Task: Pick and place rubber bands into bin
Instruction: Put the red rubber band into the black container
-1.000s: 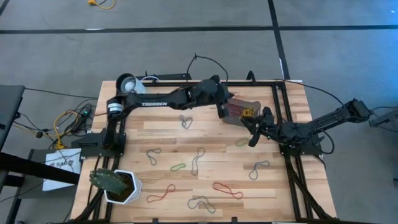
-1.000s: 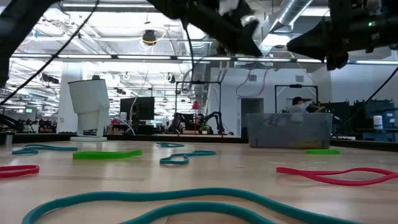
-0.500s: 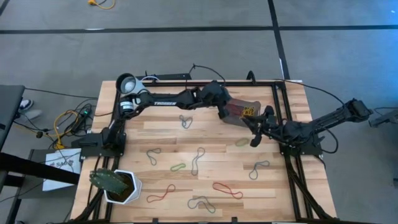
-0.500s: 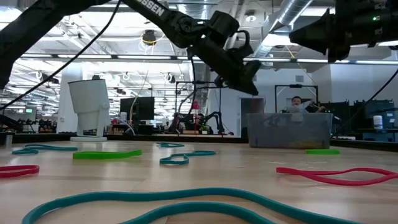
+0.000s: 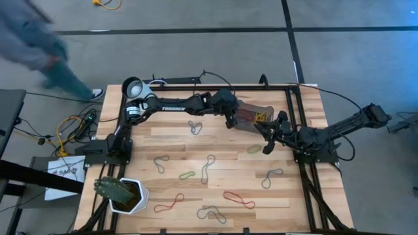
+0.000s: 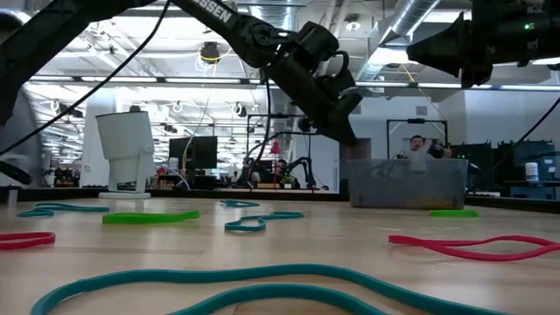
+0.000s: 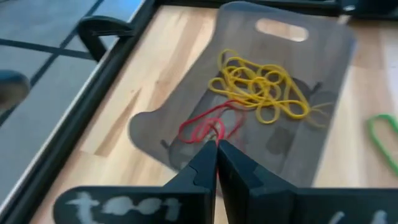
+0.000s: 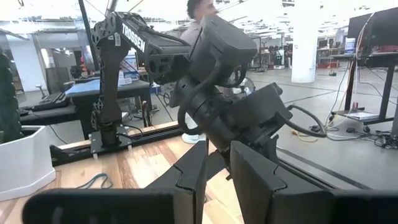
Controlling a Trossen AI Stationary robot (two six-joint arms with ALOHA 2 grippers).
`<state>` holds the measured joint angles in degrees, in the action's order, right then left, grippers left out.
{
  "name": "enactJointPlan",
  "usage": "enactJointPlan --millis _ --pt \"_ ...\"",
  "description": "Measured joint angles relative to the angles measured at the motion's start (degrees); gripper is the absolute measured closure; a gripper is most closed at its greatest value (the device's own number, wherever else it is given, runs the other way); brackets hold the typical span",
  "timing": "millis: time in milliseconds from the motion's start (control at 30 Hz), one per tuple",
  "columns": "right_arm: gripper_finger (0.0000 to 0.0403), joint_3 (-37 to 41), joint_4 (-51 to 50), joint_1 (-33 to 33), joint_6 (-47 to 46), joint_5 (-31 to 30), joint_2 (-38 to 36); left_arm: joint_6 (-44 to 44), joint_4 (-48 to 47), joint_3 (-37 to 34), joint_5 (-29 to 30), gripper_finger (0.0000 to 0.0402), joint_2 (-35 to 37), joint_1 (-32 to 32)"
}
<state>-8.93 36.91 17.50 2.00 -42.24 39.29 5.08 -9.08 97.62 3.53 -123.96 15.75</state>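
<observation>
Over on the left side of the counter [image 5: 170, 140] sits the white pot [image 5: 127, 196] with its plant, and a white round cup [image 5: 132, 86] at the far corner, both clear of the action. Loose rubber bands [image 5: 208, 168] lie scattered across the wood: I count roughly nine, among them a grey one up near the left arm, a green one mid-counter and two red ones near the front edge.

Now the left gripper [image 7: 216, 149], reaching in over the near edge of the bin [image 5: 251, 116], fingers pressed together, a red band pinched at the tips. It hangs right above a red band [image 7: 208, 127] lying inside the bin, beside a tangle of yellow bands [image 7: 264, 90]. I make it one red in there; the yellow ones are too knotted to count. That position reads like a drop-off point, high enough to clear the low wall.

On to the right: the right gripper [image 5: 268, 137] waits just beside the bin, fingers slightly spread, holding nothing I can see. One light green band [image 5: 253, 149] lies close by it, likely its next pick.
</observation>
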Motion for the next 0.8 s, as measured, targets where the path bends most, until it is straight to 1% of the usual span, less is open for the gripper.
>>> enactJointPlan --millis 167,267,367,433,533,800 --pt "0.0337 0.0 0.0 0.0 0.0 0.0 0.0 -0.1 0.0 0.0 -3.2 0.0401 0.0 0.0" --pt "0.0337 0.0 0.0 0.0 0.0 0.0 0.0 -1.3 0.1 0.0 -3.3 0.0401 -0.2 -0.1" --pt "0.0337 0.0 0.0 0.0 0.0 0.1 0.0 -2.2 2.0 0.1 -3.3 0.0401 -1.9 -0.2" --pt "0.0337 0.0 0.2 0.0 0.0 0.1 0.0 -2.6 5.3 0.1 -3.4 0.0401 -3.7 -0.2" --pt "0.0337 0.0 0.4 0.0 0.0 0.2 0.0 -2.7 6.5 0.0 -3.1 0.0401 -5.6 -0.3" --pt "0.0337 0.0 0.3 0.0 0.9 0.2 0.0 -1.2 6.6 0.1 -3.3 0.04 -5.7 0.0"
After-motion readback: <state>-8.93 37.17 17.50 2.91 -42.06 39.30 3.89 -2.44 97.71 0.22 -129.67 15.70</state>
